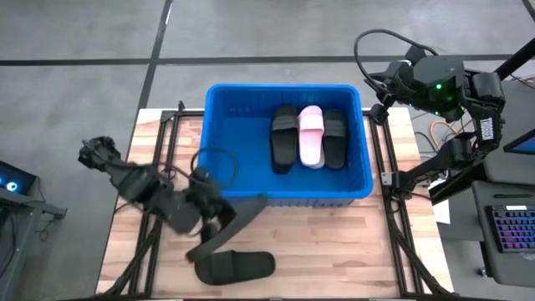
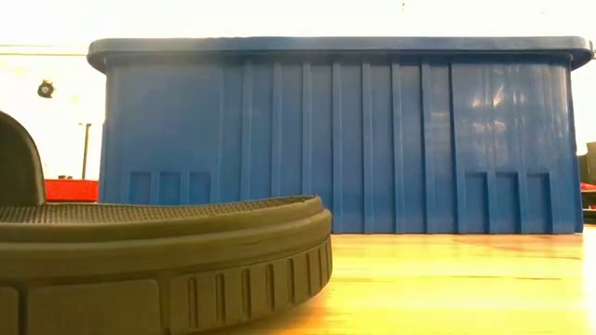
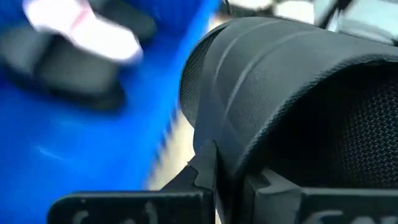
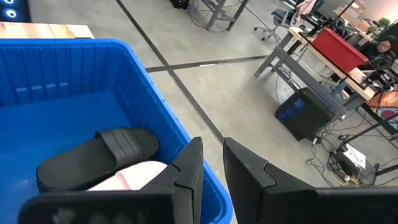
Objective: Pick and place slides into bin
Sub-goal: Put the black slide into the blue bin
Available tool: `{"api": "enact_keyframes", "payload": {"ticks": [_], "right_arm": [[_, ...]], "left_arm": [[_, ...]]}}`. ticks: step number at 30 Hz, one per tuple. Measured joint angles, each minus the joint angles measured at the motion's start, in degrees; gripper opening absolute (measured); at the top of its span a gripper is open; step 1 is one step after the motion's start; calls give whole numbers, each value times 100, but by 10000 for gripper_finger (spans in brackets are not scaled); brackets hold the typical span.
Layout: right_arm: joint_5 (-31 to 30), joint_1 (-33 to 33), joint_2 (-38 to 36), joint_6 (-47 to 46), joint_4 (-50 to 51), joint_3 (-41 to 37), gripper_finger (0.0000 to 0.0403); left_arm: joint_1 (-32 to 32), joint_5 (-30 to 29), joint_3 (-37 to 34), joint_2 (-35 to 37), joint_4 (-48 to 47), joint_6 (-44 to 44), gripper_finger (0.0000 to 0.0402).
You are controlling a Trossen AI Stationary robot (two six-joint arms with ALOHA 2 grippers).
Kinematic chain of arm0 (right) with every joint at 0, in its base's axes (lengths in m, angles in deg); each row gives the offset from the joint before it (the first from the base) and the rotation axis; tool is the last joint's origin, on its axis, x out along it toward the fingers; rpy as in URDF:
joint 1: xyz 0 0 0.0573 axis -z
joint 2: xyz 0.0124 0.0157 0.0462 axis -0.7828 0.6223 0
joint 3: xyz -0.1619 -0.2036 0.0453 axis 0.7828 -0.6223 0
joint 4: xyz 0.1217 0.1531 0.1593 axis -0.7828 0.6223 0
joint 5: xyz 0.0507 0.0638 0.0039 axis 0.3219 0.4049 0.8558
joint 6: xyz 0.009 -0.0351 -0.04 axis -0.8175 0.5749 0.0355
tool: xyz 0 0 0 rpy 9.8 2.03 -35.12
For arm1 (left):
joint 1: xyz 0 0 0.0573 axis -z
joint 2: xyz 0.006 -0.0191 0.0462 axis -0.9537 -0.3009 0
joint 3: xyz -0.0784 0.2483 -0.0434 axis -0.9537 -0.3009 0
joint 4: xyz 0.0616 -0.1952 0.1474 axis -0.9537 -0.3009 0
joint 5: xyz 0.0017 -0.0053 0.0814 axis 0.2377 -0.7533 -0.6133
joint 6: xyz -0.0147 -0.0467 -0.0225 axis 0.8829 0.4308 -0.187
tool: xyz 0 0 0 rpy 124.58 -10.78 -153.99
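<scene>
My left gripper [image 1: 216, 219] is shut on a black slide [image 1: 238, 216], just in front of the blue bin's near wall [image 1: 284, 197]. This slide fills the right half of the left wrist view [image 3: 280, 81]. A second black slide [image 1: 236, 266] lies sole-down on the table near the front edge and looms large in the low view [image 2: 158, 251]. Inside the bin lie a black slide [image 1: 284, 138], a pink slide [image 1: 312, 135] and another black slide [image 1: 334, 138]. My right gripper [image 4: 211, 165] waits outside the bin's far right corner [image 1: 391, 82]. Its fingers are almost together and hold nothing. My left gripper pinches the black slide at one side of its wide strap [image 3: 217, 149]. One finger [image 3: 202, 171] is outside the strap and the other [image 3: 267, 183] is on its textured inner side. The slide is lifted clear of the table and tilted, one end toward the bin's near wall.
The bin [image 2: 335, 140] takes up the far middle of the wooden table [image 1: 351, 251], and there is bare wood to the right of the lying slide. Black frame rails run along both table sides. A keyboard [image 1: 510, 230] sits off the right edge.
</scene>
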Motion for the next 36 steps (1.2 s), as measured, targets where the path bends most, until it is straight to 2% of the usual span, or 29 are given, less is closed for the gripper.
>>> {"api": "enact_keyframes", "payload": {"ticks": [4, 7, 13, 19, 22, 28, 36], "right_arm": [[1, -2, 0, 0, 0, 0, 54], [0, -1, 0, -1, -1, -1, 54], [0, 0, 0, -2, -7, -1, 54], [0, -2, 0, -61, -2, 0, 54], [0, -2, 0, -152, -4, -1, 54], [0, -2, 0, -154, -7, -1, 54], [-2, -1, 2, -155, -11, -2, 54]], "left_arm": [[-748, -558, 340, -158, 84, -1071, 0], [-1400, -1074, 314, -308, 53, -1786, 0], [-2748, -1465, 128, -779, 18, -3149, 0], [-3502, -2754, -346, -1112, -5, -4466, 0], [-3833, -2631, -838, -1153, 482, -4692, 0], [-4252, -2452, -2029, -1154, 2197, -4913, 0], [-4668, -2475, -3046, -1169, 2873, -4947, 0]]}}
